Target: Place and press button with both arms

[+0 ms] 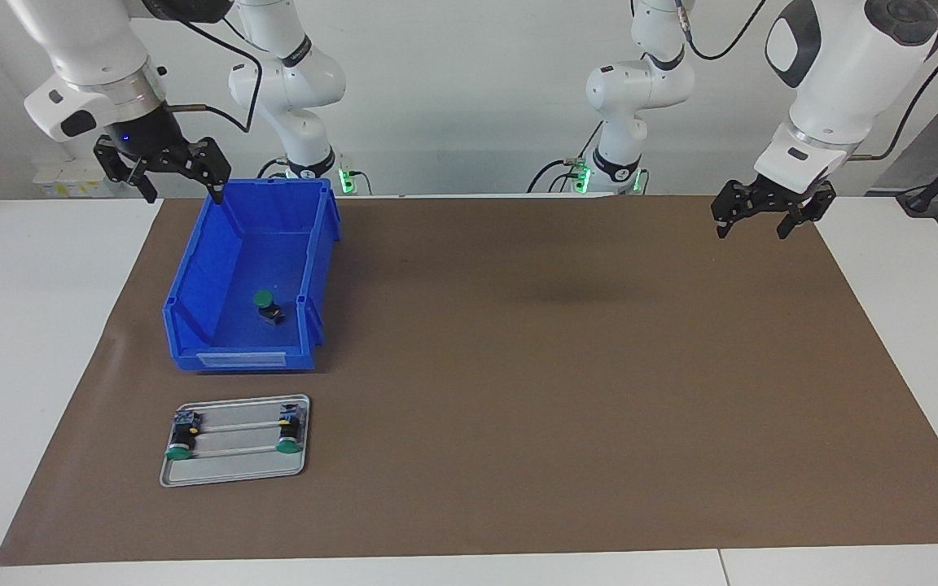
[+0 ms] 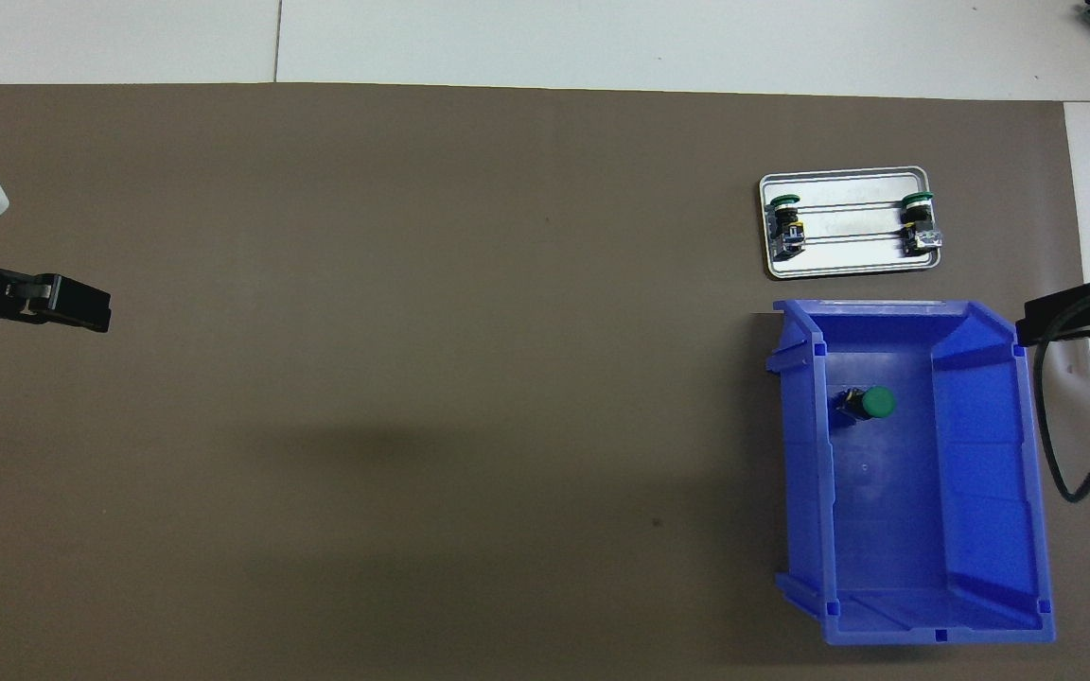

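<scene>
Both empty: right gripper (image 1: 179, 185) spread wide above bin (image 1: 192, 268) rim, left gripper (image 1: 764, 221) likewise over mat (image 1: 567, 366) edge.

a white table (image 1: 46, 325) carried a brown mat (image 1: 518, 366) over most of its top. on the mat sat a blue bin (image 1: 192, 325) toward the right arm's end, and a grey metal tray (image 1: 233, 470) lay near it, farther from the robots.

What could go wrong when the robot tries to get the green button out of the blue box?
The button stands upright close to a wall of the blue bin, so the right tool, open up by the rim, might bump the wall or nudge the button away. Two buttons already sit on the metal tray; placing another could knock them.
</scene>
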Action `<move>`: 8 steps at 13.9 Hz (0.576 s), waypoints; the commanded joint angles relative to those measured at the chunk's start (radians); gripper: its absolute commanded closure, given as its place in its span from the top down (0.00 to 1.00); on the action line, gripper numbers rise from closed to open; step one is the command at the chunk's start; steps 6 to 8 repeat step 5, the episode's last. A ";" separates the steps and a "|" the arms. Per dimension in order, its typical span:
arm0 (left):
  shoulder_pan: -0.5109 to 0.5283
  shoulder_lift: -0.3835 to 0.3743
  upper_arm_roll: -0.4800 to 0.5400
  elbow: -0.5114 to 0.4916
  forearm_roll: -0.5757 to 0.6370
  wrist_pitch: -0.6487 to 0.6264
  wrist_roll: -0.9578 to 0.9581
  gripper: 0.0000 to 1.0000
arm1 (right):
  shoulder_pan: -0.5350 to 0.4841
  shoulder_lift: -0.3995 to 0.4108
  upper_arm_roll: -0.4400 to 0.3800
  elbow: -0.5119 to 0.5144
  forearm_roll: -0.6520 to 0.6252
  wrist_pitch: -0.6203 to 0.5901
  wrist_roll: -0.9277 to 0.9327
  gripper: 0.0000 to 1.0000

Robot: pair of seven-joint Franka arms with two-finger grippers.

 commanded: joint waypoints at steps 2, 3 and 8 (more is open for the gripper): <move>0.011 -0.032 -0.004 -0.037 -0.013 0.012 -0.005 1.00 | 0.000 -0.016 0.005 -0.009 -0.012 -0.027 -0.025 1.00; 0.011 -0.032 -0.004 -0.037 -0.013 0.011 -0.005 1.00 | -0.003 -0.017 0.005 -0.009 -0.007 -0.029 -0.025 1.00; 0.011 -0.032 -0.004 -0.037 -0.013 0.011 -0.005 1.00 | -0.005 -0.017 0.005 -0.012 -0.004 -0.023 -0.020 1.00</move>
